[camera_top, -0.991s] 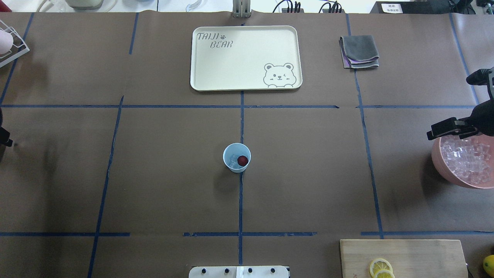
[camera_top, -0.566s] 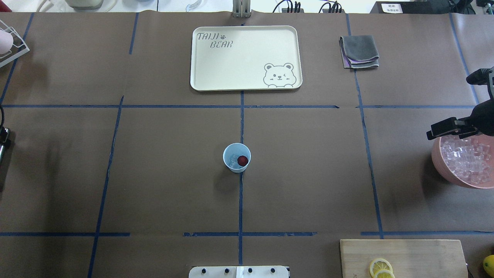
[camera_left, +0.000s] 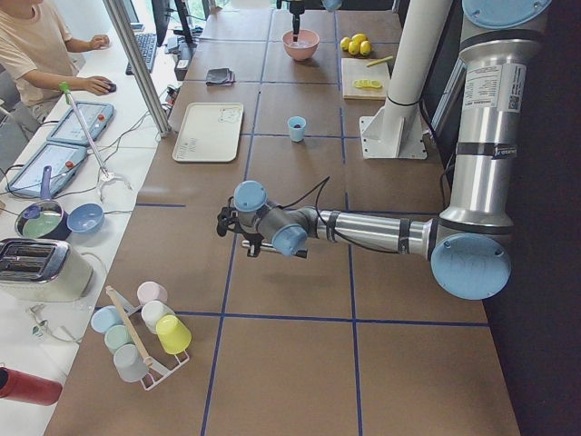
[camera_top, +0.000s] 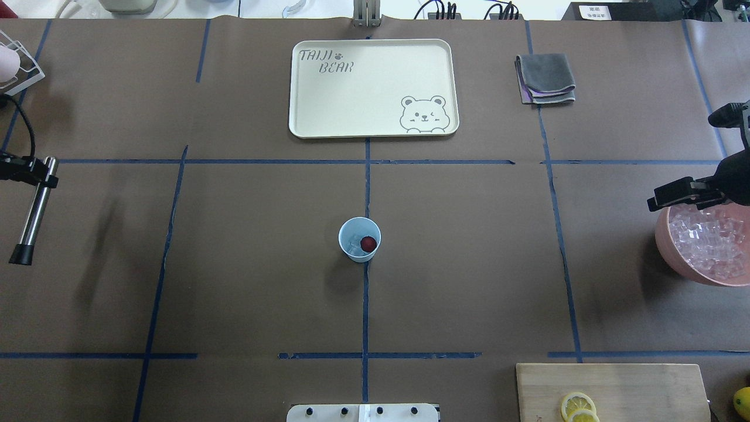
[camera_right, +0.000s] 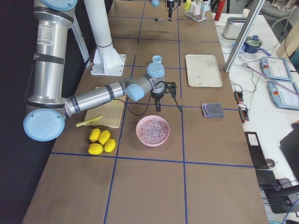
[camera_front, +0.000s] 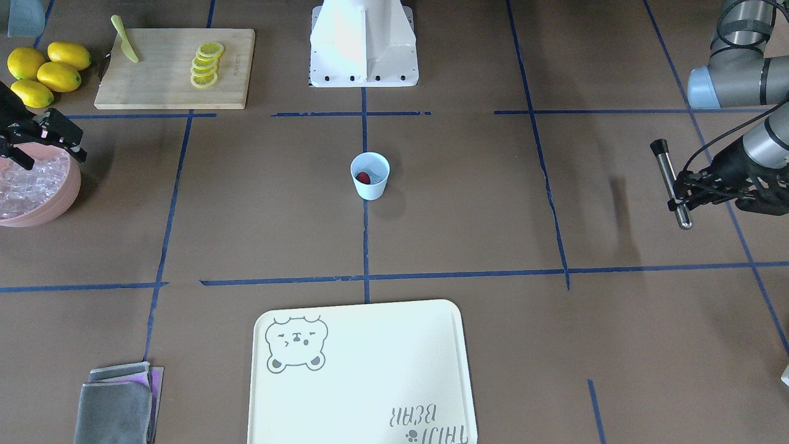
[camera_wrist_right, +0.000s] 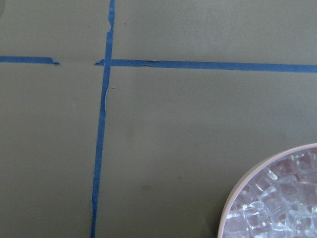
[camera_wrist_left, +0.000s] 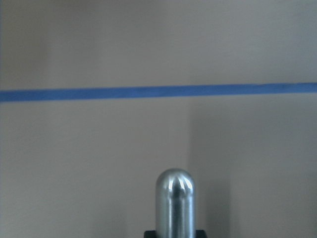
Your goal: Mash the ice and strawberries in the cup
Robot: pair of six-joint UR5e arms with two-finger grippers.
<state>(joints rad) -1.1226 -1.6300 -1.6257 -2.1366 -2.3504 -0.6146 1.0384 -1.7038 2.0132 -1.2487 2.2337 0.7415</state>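
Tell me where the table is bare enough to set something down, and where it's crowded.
Bare brown table surrounds the small light-blue plastic cup on every side, up to the cream bear-print tray. The right edge is crowded: pink bowl of ice by the right hand, wooden cutting board with lemon slices.

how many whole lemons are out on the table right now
4 whole lemons, all in one tight cluster on the table just off the knife end of the cutting board, at the robot's right. The slices on the board aren't counted. None looks hidden.
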